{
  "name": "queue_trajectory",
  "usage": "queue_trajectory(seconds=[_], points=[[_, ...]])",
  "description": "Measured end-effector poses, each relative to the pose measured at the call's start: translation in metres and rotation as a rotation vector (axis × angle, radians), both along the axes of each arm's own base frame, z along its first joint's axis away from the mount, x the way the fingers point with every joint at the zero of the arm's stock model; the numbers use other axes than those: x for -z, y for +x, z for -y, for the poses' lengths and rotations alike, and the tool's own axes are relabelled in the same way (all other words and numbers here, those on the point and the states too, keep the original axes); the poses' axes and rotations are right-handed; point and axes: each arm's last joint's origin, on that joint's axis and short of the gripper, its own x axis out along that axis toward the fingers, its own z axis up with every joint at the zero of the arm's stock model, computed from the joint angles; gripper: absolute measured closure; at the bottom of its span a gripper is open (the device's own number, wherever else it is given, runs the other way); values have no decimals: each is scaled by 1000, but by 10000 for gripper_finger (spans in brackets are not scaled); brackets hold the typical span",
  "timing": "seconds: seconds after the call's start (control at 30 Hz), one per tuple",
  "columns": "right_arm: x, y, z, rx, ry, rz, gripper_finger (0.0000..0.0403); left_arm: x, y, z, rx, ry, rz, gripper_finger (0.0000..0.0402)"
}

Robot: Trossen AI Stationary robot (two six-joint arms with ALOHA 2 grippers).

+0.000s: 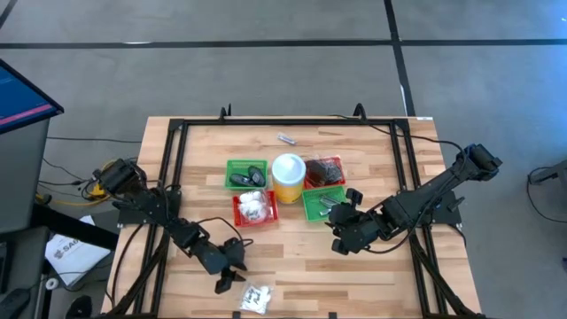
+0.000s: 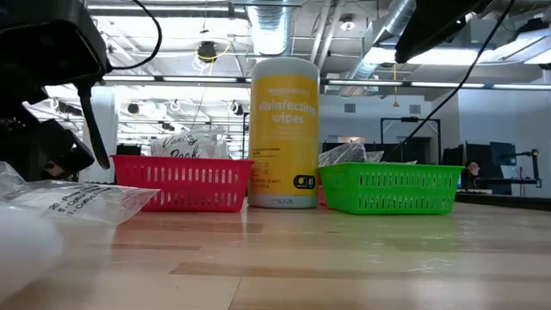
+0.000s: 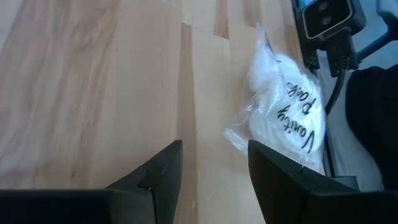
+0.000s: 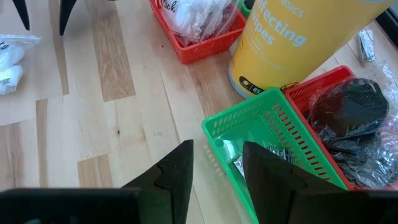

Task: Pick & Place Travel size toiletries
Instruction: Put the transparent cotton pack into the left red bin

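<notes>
A yellow canister of disinfecting wipes (image 1: 289,178) with a white lid is standing upright mid-worktop (image 1: 372,266). Four mesh baskets are crowding round it: a green basket (image 1: 246,174) and a red basket (image 1: 254,208) on one side, a red basket (image 1: 326,171) and a green basket (image 1: 322,203) on the other. A blue-screened monitor (image 1: 22,133) is sitting off to the left of the worktop.

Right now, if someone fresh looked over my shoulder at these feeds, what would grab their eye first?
The tall yellow wipes canister at the table's middle, ringed by red and green mesh baskets holding bagged items. Next, a loose white Vanity Pack packet lying at the table's near edge, with the left gripper open right beside it. The right gripper hovers open and empty next to the green basket on the canister's right.
</notes>
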Motion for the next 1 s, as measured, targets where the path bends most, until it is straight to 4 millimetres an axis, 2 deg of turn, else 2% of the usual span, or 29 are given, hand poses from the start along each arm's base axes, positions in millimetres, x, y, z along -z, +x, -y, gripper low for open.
queue_trajectory(seconds=[0.17,0.43,0.77,0.87,1.0], points=[[0,0,0,0,3,6,274,3,0,0,-15,-18,-4,229],[-1,1,-1,0,7,12,274,20,7,7,0,-58,26,229],[-1,1,-1,0,7,12,274,19,9,8,38,-48,72,232],[-1,1,-1,0,8,13,274,20,9,8,36,-44,75,255],[-1,1,-1,0,7,12,274,20,10,7,36,-38,78,329]])
